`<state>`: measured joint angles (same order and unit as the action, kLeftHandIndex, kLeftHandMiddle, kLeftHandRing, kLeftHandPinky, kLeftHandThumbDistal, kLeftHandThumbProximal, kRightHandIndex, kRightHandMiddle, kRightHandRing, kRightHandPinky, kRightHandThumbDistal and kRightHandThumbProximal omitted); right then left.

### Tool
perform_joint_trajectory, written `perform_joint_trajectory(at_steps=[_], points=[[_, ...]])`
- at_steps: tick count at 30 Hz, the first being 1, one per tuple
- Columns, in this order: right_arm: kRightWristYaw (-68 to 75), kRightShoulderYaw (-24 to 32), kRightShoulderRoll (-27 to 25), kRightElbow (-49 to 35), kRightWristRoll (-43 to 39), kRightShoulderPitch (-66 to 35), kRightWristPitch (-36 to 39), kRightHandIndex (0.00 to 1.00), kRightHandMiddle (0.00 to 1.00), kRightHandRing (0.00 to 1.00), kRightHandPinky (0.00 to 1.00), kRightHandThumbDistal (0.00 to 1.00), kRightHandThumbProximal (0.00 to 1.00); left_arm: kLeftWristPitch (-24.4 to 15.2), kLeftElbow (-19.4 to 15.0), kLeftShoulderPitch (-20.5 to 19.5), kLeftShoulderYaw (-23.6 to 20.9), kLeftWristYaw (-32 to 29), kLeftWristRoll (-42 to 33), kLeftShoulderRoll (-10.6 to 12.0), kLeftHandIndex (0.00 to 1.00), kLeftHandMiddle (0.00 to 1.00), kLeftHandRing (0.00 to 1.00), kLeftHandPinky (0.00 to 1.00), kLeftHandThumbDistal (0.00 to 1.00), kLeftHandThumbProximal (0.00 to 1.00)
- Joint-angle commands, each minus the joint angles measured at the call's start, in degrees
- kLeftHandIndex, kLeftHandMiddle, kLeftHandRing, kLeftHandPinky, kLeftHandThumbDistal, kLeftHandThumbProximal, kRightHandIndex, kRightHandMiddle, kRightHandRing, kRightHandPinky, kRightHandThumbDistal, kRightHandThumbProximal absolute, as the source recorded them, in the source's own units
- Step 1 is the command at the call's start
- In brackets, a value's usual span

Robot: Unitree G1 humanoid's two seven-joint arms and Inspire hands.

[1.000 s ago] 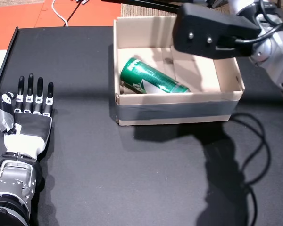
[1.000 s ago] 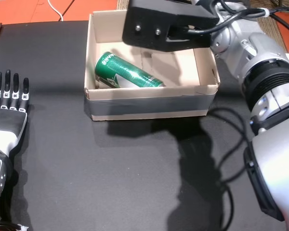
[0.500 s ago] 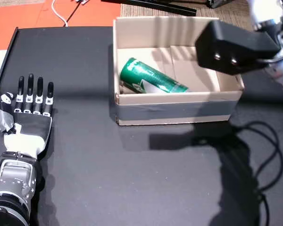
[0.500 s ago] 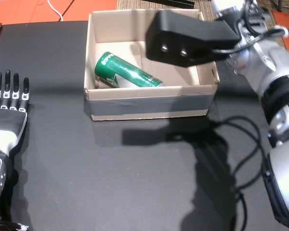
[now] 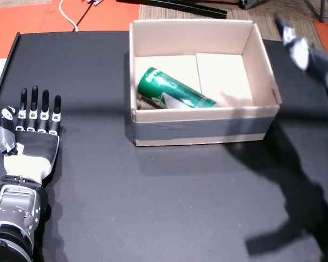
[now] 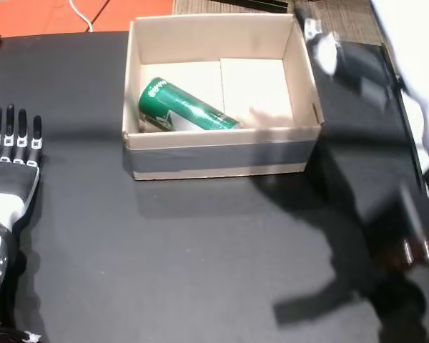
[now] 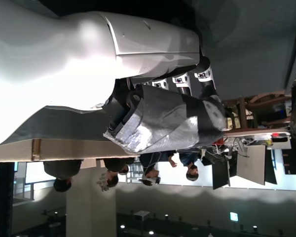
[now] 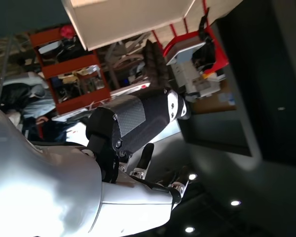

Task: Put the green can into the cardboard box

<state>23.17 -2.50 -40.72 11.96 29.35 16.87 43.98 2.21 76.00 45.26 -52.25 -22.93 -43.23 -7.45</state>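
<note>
The green can lies on its side inside the cardboard box, against the left part of its front wall. My left hand rests flat and open on the black table, well left of the box; its taped thumb shows in the left wrist view. My right arm is a blurred streak right of the box in both head views. In the right wrist view my right hand is open, fingers apart, holding nothing.
The black table spreads in front of the box. Beyond its far left edge lies orange floor with a white cable. People stand in the room behind my left hand. Red shelving shows in the right wrist view.
My right arm, which hung over the box, has swung away to the right and now uncovers the whole box. The can and my left hand have not moved.
</note>
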Motion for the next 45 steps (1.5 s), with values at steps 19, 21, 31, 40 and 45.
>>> perform_joint_trajectory(at_steps=[19,21,31,40,45], points=[[-22.8,5.81,-0.74,-7.24,-8.05,-26.37,1.27,0.54,0.67,0.8,0.87,0.98,0.16,0.55,1.26,-2.95,-0.16,1.17,0.57,0.09,0.52,0.51,0.6,0.74,0.0,0.52],[-24.45,4.88,-0.13,-5.62,-8.86,-28.36,2.93,0.51,0.64,0.76,0.87,0.99,0.23,0.65,1.25,-3.01,-0.16,0.95,0.62,-0.01,0.51,0.5,0.6,0.75,0.0,0.52],[20.13,-3.77,16.47,28.74,19.15,-19.59,14.58,0.49,0.59,0.76,0.86,0.79,0.41,1.42,1.32,-2.91,0.1,0.15,0.95,-1.34,0.53,0.52,0.61,0.74,0.0,0.59],[35.09,-12.88,22.19,45.39,19.72,-11.63,17.02,0.45,0.61,0.78,0.87,0.93,0.48,1.86,1.36,-2.48,0.12,0.53,1.04,-2.18,0.52,0.52,0.6,0.75,0.0,0.6],[41.03,-12.45,26.93,50.0,15.14,-10.32,24.53,0.31,0.5,0.7,0.75,0.97,0.48,1.98,1.4,-2.52,0.18,0.66,1.1,-2.51,0.51,0.51,0.59,0.75,0.0,0.59]])
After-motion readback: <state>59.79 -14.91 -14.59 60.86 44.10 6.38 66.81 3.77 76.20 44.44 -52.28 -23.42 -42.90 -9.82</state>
